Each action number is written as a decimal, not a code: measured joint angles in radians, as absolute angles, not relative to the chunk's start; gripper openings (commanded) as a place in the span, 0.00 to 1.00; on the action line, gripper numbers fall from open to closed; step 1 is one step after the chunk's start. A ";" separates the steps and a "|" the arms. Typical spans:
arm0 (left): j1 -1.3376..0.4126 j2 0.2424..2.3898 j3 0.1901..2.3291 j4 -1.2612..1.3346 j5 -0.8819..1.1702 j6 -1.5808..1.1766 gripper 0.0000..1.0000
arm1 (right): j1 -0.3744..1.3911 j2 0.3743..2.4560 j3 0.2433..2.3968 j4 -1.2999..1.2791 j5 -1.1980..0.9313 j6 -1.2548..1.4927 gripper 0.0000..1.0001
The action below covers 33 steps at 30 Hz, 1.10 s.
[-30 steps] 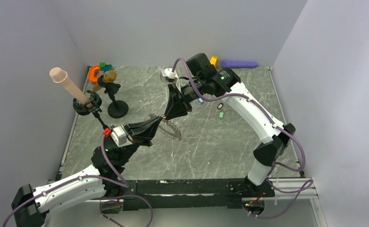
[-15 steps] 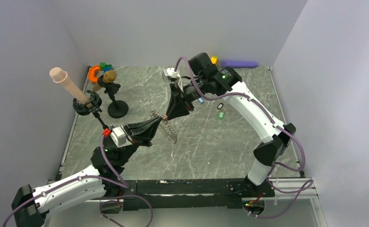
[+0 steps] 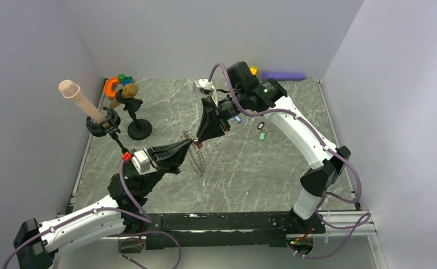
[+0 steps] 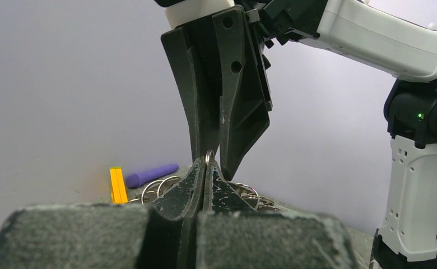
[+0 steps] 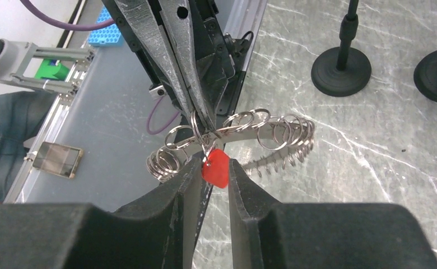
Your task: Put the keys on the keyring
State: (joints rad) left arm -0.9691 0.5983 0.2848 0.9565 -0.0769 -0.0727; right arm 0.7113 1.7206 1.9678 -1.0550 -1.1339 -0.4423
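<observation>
The keyring (image 3: pixel 197 159), a loop of silver rings, hangs off the table from my left gripper (image 3: pixel 193 143). In the left wrist view that gripper (image 4: pixel 205 165) is shut on one silver ring of the keyring (image 4: pixel 156 186). My right gripper (image 3: pixel 196 139) meets it tip to tip from above. In the right wrist view the red key (image 5: pixel 215 167) hangs by its small ring from the keyring (image 5: pixel 283 134) and fills the gap between the tips of my right gripper (image 5: pixel 213 163). A green key (image 3: pixel 261 136) lies on the table to the right.
Two black round-based stands (image 3: pixel 139 130) stand at the left, one bearing a peach cylinder (image 3: pixel 79 98). A purple cylinder (image 3: pixel 283 75) and a yellow block (image 3: pixel 253 71) lie by the back wall. Coloured toys (image 3: pixel 115 84) sit in the back left corner.
The keyring still hangs bunched below the two gripper tips. The right jaws have kept their gap. Both arms have barely shifted.
</observation>
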 measured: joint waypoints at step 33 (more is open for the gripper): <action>-0.956 0.736 0.281 1.134 -0.069 -0.126 0.00 | 0.728 1.702 1.908 -1.052 -1.110 -0.482 0.12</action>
